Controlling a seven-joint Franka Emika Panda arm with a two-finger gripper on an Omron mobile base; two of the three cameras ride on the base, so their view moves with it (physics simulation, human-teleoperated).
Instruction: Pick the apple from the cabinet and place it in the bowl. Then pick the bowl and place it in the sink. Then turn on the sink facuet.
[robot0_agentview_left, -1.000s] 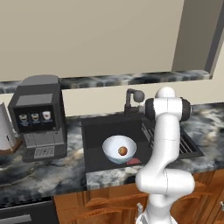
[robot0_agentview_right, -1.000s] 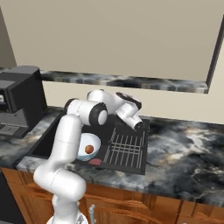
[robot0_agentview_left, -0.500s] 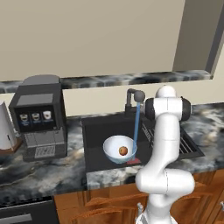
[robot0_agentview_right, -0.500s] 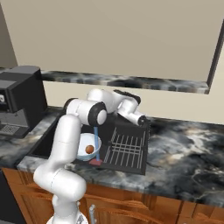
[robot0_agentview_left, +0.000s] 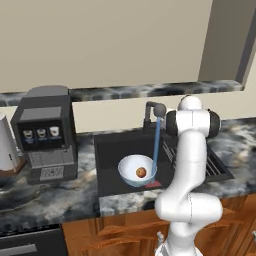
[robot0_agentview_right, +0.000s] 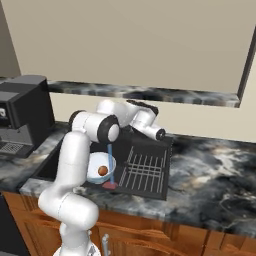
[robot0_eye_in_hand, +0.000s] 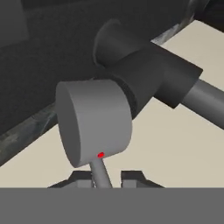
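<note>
Jaws clamped on the thin lever under the faucet (robot0_eye_in_hand: 94, 122) head. Water stream (robot0_agentview_left: 156, 150) falling past the faucet into the sink (robot0_agentview_left: 112, 150), by the bowl (robot0_agentview_left: 136, 171) holding the apple (robot0_agentview_left: 141, 172). Risk: overturning the lever, or splashing onto the bench.

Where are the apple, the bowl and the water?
apple (robot0_agentview_left: 141, 172), left base view, middle of the ball
bowl (robot0_agentview_left: 128, 168), left base view, inner left wall
water (robot0_agentview_left: 156, 142), left base view, middle of the blue stream
</note>
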